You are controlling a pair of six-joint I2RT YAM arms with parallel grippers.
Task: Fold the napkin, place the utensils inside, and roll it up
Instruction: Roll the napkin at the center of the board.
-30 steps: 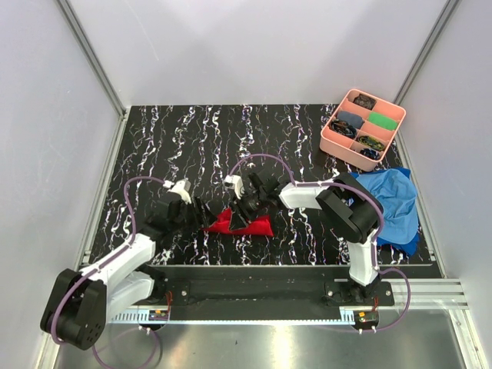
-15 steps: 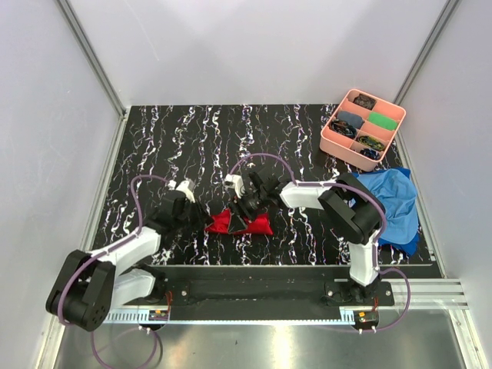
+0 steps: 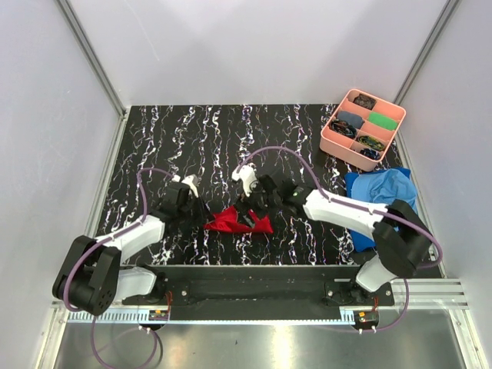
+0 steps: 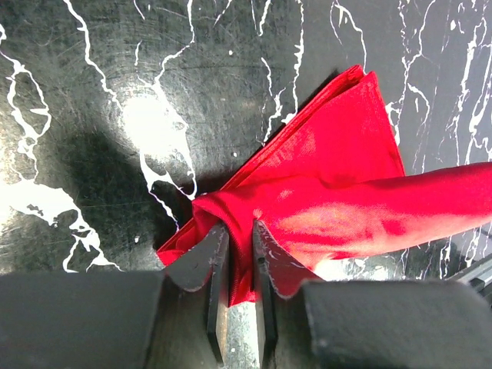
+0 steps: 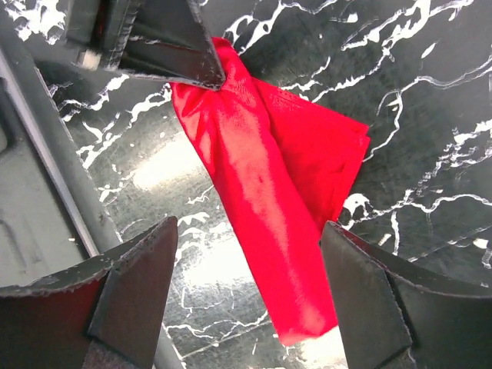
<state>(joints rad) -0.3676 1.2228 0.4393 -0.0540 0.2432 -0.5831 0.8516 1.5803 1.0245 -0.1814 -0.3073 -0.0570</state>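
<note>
The red napkin (image 3: pixel 240 221) lies bunched in folded layers near the table's front middle. My left gripper (image 3: pixel 201 212) is at its left end. In the left wrist view that gripper (image 4: pixel 237 244) is shut on a corner of the napkin (image 4: pixel 338 177), with a long fold stretching away to the right. My right gripper (image 3: pixel 258 203) hovers over the napkin's right part. In the right wrist view it (image 5: pixel 250 288) is open, its fingers (image 5: pixel 138 284) straddling the raised fold of the napkin (image 5: pixel 261 177) without touching it. The orange utensils are out of view.
A pink tray (image 3: pixel 330 137) with small dark and green items stands at the back right. A blue cloth (image 3: pixel 380 201) lies at the right, partly under the right arm. The left gripper's fingers (image 5: pixel 154 38) show at the top left of the right wrist view.
The right arm's elbow has swung down and to the right, covering more of the blue cloth. The left gripper has closed on the napkin's left end. The napkin has shifted slightly.
</note>
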